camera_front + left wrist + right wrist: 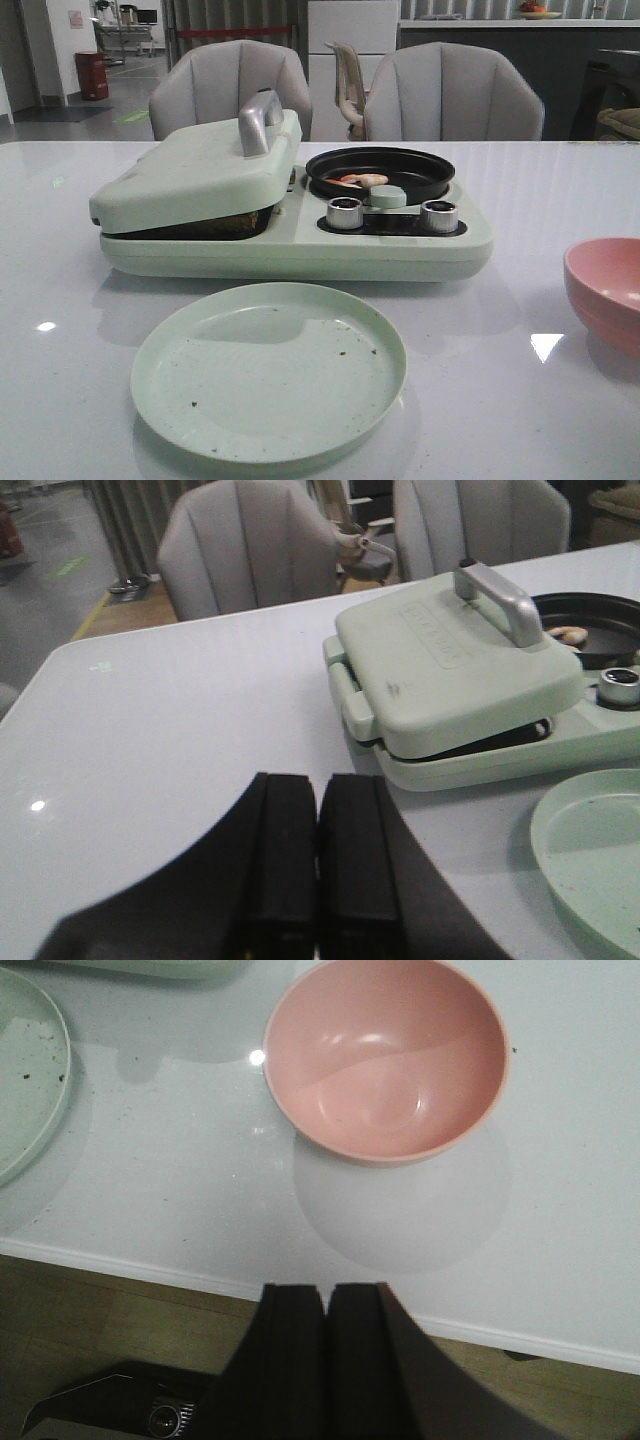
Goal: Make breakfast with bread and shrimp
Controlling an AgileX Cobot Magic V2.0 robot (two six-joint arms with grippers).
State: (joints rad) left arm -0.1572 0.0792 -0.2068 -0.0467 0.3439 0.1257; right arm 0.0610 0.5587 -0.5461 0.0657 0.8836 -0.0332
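Note:
A pale green breakfast maker stands mid-table. Its lid with a metal handle rests nearly shut over something dark and brownish; the bread itself is hidden. A shrimp lies in the black round pan on the maker's right; it also shows in the left wrist view. My left gripper is shut and empty, over the table left of the maker. My right gripper is shut and empty, past the table's near edge, short of the pink bowl.
An empty green plate with crumbs lies in front of the maker. The empty pink bowl sits at the right edge. Two knobs are on the maker's front. Grey chairs stand behind the table.

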